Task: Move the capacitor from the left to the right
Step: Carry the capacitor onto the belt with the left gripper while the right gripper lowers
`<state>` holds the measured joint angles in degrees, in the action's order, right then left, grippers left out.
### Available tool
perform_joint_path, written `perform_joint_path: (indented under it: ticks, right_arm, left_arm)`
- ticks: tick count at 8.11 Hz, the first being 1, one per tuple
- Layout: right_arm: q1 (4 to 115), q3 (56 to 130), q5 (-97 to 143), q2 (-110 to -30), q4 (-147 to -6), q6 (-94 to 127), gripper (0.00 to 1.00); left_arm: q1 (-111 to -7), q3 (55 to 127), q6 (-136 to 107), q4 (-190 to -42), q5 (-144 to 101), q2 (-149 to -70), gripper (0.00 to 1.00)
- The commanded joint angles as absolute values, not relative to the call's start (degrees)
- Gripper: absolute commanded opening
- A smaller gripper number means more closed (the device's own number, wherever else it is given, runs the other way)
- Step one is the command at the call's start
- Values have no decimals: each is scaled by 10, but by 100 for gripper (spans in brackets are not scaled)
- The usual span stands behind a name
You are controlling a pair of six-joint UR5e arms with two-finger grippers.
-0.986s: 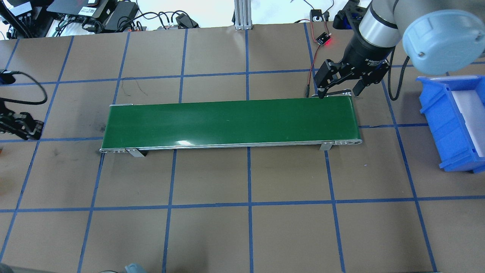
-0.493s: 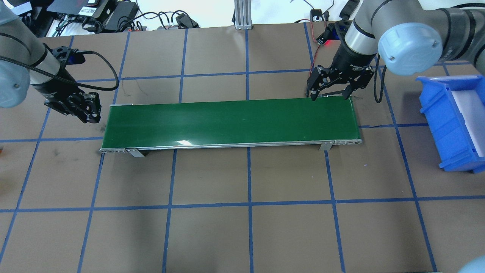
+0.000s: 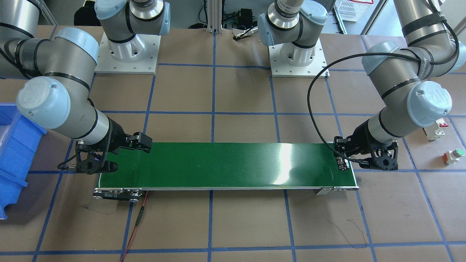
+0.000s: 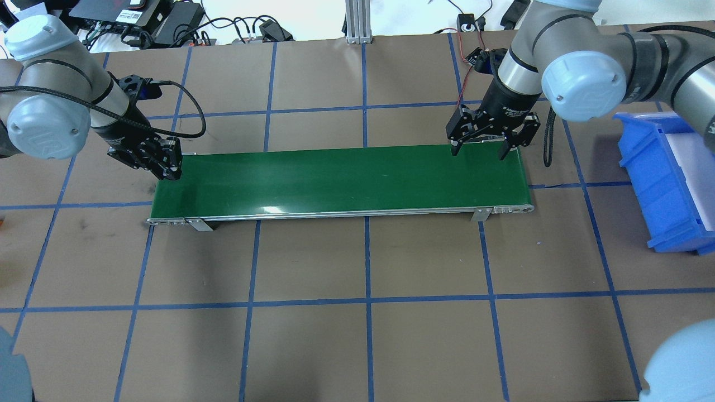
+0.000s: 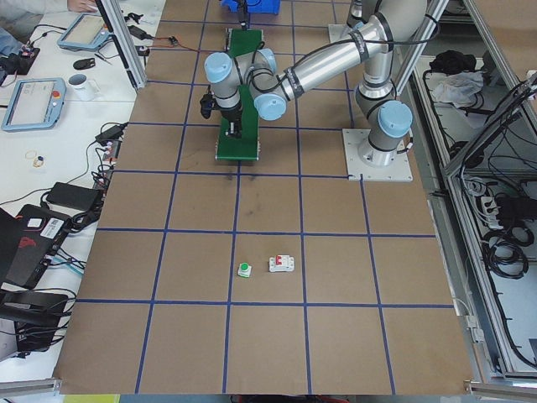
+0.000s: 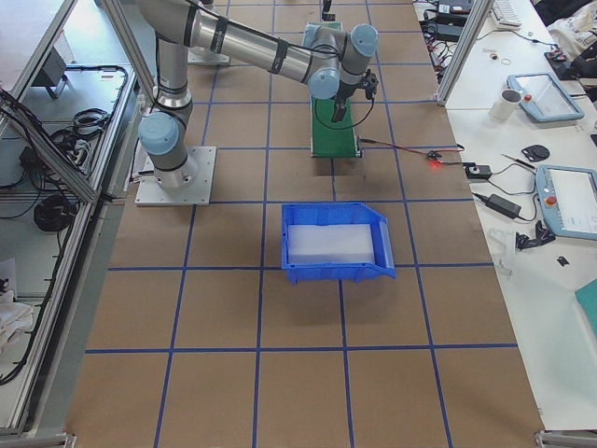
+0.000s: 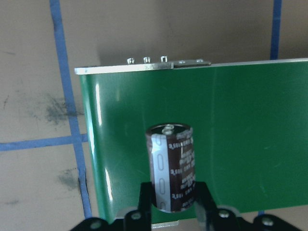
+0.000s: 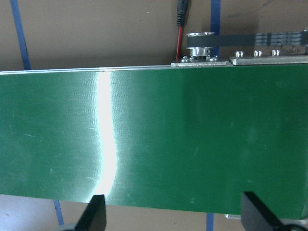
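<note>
The capacitor, a small dark cylinder with a silvery end and a pale stripe, is clamped in my left gripper. The left gripper holds it just above the left end of the green conveyor belt. In the front-facing view the capacitor shows at that gripper's tip over the belt's end. My right gripper is open and empty over the belt's right end, its fingers spread wide above the belt.
A blue bin stands on the table to the right of the belt. A white breaker and a green-topped push button lie on the table left of the belt. A red wire runs to the belt's far right corner.
My left arm has swung in from the table's left edge to the belt's left end. My right gripper has shifted slightly left and over the belt's far edge.
</note>
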<state>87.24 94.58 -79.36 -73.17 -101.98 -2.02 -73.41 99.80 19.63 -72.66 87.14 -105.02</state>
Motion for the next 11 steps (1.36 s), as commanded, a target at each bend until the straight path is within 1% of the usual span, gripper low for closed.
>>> perform_joint_path:
  ticks: [1, 4, 6, 9, 10, 11]
  right_arm:
    - [873, 962, -779, -715, -1070, -13, 100]
    - [873, 962, -780, -715, -1102, -15, 100]
    - [873, 962, -780, -710, -1107, -15, 100]
    - [873, 962, -780, -696, -1128, -14, 100]
    - [873, 961, -780, -696, -1128, -13, 100]
    - [873, 961, -780, -695, -1128, -14, 100]
  left_arm:
    - [-746, 1000, 191, -714, 865, -1063, 0]
    - [-748, 1005, 192, -717, 863, -1063, 0]
    - [-747, 1025, 192, -716, 863, -1063, 0]
    - [-747, 1034, 189, -722, 852, -1065, 0]
    - [-748, 1034, 158, -714, 830, -1065, 68]
    - [-750, 1035, 117, -715, 746, -1065, 100]
